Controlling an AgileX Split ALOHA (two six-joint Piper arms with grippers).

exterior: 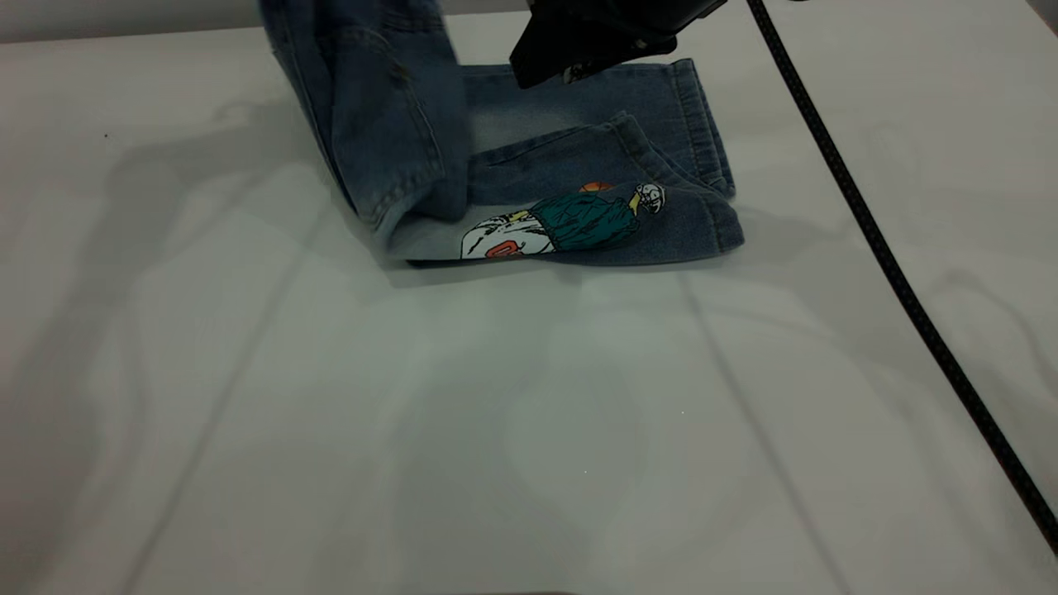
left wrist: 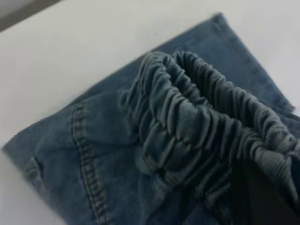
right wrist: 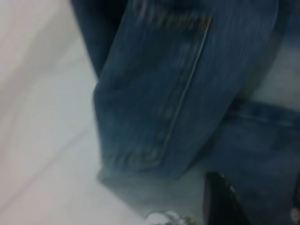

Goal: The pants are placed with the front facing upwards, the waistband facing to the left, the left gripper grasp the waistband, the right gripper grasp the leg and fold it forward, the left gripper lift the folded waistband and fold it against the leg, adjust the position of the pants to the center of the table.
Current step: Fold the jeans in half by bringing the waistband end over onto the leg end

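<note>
White table (exterior: 529, 430), bare near the camera; blue denim pants with a cartoon print (exterior: 595, 207) lie at its far side, legs already doubled. Left pincer, clamped on the gathered elastic waistband (left wrist: 201, 112), holds it raised above the legs; laying down and centring remain. Right pincer (exterior: 591, 49) hovers above; spread cannot be told.

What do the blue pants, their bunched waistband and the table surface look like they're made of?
The faded blue pants look like denim: visible weave, tan topstitched seams, and a printed cartoon figure on one leg. The gathered blue waistband appears to be elasticated fabric, judging by its tight ribbed puckers. The white table looks smooth and slightly glossy, showing soft reflections; possibly laminate or plastic, hard to say.
</note>
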